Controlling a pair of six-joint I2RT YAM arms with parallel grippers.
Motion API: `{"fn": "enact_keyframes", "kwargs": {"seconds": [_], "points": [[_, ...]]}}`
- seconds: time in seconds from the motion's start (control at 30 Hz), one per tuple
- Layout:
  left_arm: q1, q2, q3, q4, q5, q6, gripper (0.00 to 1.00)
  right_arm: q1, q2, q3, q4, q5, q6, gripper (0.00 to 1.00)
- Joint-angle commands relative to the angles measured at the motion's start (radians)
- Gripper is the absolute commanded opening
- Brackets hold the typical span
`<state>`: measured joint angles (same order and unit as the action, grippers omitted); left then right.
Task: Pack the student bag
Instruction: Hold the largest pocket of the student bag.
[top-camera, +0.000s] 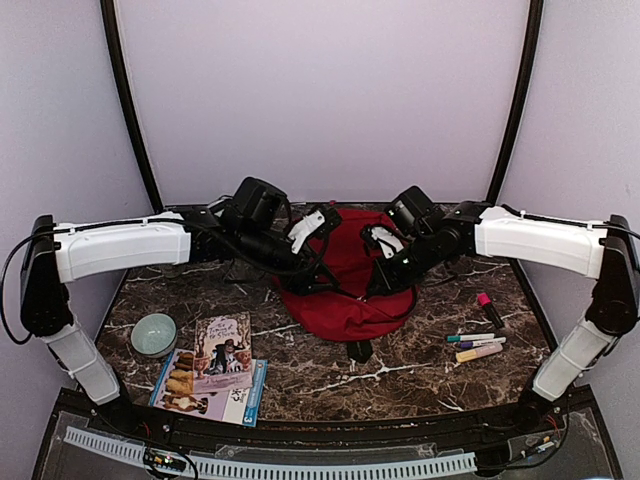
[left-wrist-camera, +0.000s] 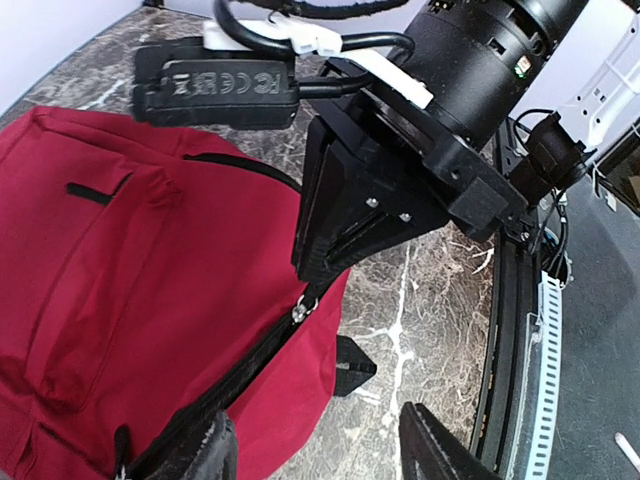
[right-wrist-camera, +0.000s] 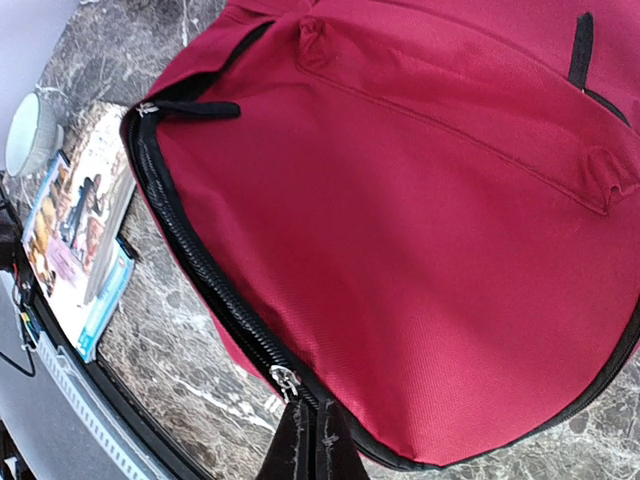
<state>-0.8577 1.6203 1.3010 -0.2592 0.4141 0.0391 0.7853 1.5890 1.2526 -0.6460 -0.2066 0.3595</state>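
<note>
The student bag (top-camera: 345, 290) is found at the far centre of the table (top-camera: 400, 372), its zipper pull (right-wrist-camera: 283, 380) pinched by the closed right gripper (right-wrist-camera: 310, 440), the left gripper (left-wrist-camera: 320, 455) is held open at its edge, and packing is judged barely begun: books (top-camera: 215, 375) and markers (top-camera: 478, 345) lie outside.

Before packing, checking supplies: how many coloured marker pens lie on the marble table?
4, right of the red fabric backpack: pink-capped marker alone; teal marker, purple marker, yellow marker bunched together. Others may be hidden.
</note>
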Motion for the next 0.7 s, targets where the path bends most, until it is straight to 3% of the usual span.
{"fn": "enact_keyframes", "kwargs": {"seconds": [0.0,0.13,0.57,0.67], "points": [[-0.008,0.059,0.060,-0.023,0.073,0.093,0.56,-0.006,-0.010,0.014,-0.014,0.019,-0.024,0.00],[-0.009,0.089,0.061,0.025,0.034,0.132,0.56,-0.010,-0.031,0.001,-0.005,0.013,-0.034,0.00],[-0.009,0.224,0.109,-0.040,0.001,0.273,0.53,-0.011,-0.044,-0.027,-0.012,-0.015,-0.060,0.00],[-0.009,0.237,0.109,-0.053,-0.006,0.288,0.45,-0.012,-0.048,-0.030,-0.013,-0.015,-0.060,0.00]]}}
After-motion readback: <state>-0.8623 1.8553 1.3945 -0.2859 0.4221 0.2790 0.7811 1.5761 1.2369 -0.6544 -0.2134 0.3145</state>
